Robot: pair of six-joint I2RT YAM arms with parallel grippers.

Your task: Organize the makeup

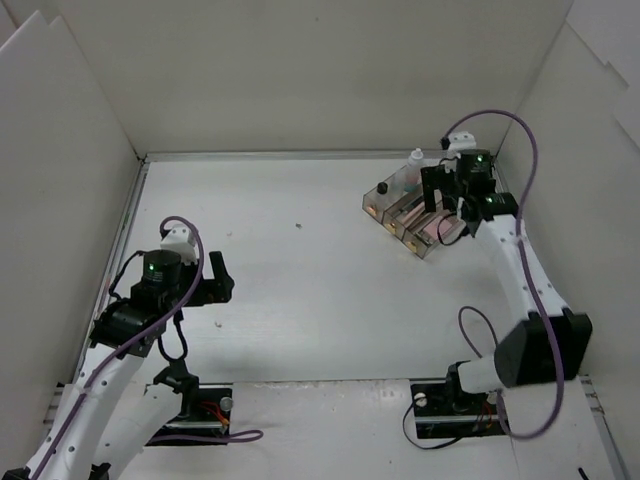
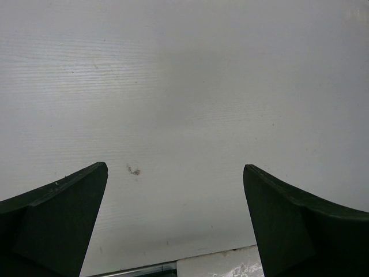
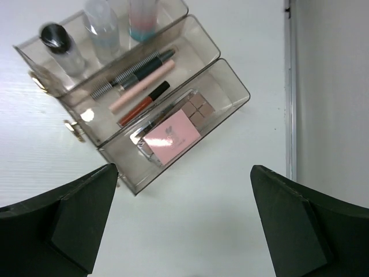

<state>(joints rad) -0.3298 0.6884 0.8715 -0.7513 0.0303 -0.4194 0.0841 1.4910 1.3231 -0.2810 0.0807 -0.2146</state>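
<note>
The makeup lies in a clear smoky tray (image 3: 235,83) with three compartments, at the table's far right (image 1: 377,203). Small clear bottles (image 3: 102,30) stand in the far compartment. Thin dark pencils (image 3: 134,70) and a peach stick (image 3: 142,86) lie in the middle one. In the nearest one, a pink square compact (image 3: 172,137) rests over a silver case (image 3: 140,143), beside a brown eyeshadow palette (image 3: 196,107). My right gripper (image 3: 183,168) hangs open just above and in front of the tray, holding nothing. My left gripper (image 2: 176,167) is open over bare table at the near left (image 1: 215,278).
White walls enclose the table on three sides. The right wall's base (image 3: 290,92) runs close beside the tray. A small dark speck (image 1: 299,226) lies mid-table. A metal rail and white edge (image 2: 219,265) show below the left gripper.
</note>
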